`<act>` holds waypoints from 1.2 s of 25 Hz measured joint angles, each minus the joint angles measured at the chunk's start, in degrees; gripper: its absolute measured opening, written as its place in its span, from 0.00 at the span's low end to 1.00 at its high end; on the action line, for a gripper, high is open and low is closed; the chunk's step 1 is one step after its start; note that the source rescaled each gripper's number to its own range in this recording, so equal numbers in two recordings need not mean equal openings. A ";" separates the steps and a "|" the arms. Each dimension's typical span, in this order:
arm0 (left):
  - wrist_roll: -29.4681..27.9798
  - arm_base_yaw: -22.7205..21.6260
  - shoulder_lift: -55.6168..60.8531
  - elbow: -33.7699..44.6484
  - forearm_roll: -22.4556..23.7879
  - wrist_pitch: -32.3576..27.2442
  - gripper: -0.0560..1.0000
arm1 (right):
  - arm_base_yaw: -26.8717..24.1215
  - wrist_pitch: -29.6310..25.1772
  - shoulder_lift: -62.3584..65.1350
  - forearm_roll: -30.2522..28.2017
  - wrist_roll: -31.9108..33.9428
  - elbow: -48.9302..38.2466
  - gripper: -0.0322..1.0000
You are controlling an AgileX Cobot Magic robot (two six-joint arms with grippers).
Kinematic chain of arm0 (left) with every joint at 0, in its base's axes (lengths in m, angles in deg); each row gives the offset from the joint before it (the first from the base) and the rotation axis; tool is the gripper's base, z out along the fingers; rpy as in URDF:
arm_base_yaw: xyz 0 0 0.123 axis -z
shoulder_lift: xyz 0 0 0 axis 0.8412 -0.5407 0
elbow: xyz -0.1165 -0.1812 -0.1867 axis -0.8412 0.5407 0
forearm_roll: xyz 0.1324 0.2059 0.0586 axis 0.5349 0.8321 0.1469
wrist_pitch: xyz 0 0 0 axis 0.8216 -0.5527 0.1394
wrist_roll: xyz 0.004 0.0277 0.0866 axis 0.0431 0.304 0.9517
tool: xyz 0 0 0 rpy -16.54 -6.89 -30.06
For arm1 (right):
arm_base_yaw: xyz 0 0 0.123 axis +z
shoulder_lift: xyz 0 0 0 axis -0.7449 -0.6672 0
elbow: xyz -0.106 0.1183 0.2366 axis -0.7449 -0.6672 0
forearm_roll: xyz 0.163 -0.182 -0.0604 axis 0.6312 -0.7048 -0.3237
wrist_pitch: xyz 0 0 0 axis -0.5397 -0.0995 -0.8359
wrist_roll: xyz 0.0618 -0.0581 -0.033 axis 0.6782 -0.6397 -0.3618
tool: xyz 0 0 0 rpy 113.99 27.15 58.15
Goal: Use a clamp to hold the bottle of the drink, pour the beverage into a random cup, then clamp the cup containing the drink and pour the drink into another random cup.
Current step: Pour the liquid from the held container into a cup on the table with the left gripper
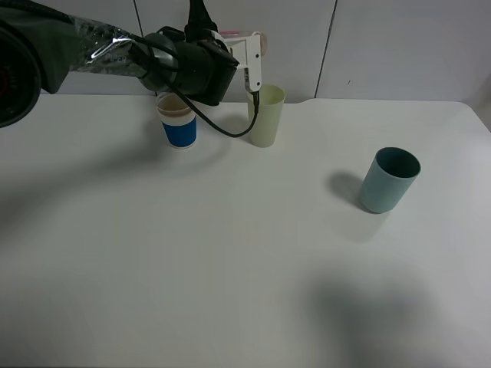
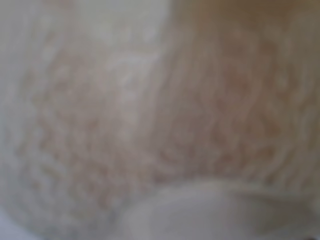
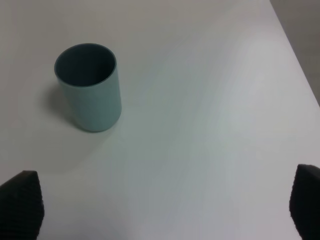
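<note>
Three cups: one blue-and-white cup point(image 1: 179, 122), one yellow-green cup point(image 1: 265, 116), one teal cup point(image 1: 388, 179).

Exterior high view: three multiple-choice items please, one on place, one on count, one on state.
1. Where does the teal cup stand?
A. Alone at the right
B. Between the other cups
C. Under the left arm

2. How many cups are on the table?
A. Two
B. Three
C. Four

3. How is the right gripper set?
A. Shut on the teal cup
B. Open, holding nothing
C. Shut on nothing

Key: 1 A, it stands apart from the blue-and-white cup and yellow-green cup. 2 B, three show. 3 B, the right wrist view shows the pads wide apart over bare table.
</note>
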 joint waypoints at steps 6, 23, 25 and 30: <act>0.00 0.00 0.00 0.00 2.13 0.00 0.05 | 0.00 0.00 0.00 0.00 0.00 0.00 0.97; 0.04 0.00 0.00 0.00 5.23 0.00 0.05 | 0.00 0.00 0.00 0.00 0.00 0.00 0.97; 0.04 0.00 0.00 0.00 5.28 0.00 0.05 | 0.00 0.00 0.00 0.00 0.00 0.00 0.97; 0.04 0.00 0.00 0.00 5.30 0.04 0.05 | 0.00 0.00 0.00 0.00 0.00 0.00 0.97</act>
